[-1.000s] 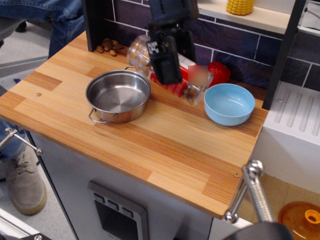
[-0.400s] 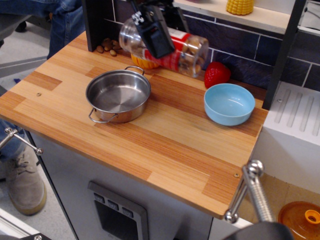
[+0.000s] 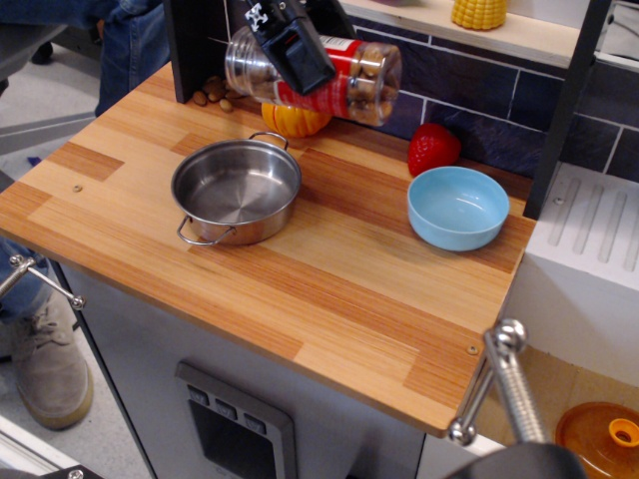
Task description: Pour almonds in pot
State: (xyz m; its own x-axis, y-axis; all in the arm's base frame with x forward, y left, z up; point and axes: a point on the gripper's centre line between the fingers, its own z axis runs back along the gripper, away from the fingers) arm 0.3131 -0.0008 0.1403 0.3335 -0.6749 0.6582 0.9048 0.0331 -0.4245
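Observation:
My black gripper (image 3: 298, 52) is shut on the clear jar (image 3: 319, 70) with a red label and holds it nearly level in the air, above and behind the pot. The jar's open mouth points left and sits slightly higher than its base. The almonds (image 3: 374, 78) lie heaped at the jar's right end. The shiny steel pot (image 3: 237, 190) with two loop handles stands empty on the wooden counter, left of centre. A few loose almonds (image 3: 215, 95) lie on the counter at the back left corner.
An orange pumpkin (image 3: 295, 121) sits just behind the pot, under the jar. A red strawberry (image 3: 432, 150) and a light blue bowl (image 3: 457, 207) are at the right. A dark post (image 3: 190, 45) stands at the back left, with a shelf holding yellow corn (image 3: 479, 12) above.
My gripper has lifted the jar from low beside the blue bowl, carried it up and left, and turned it to nearly level. The pumpkin and strawberry are now uncovered.

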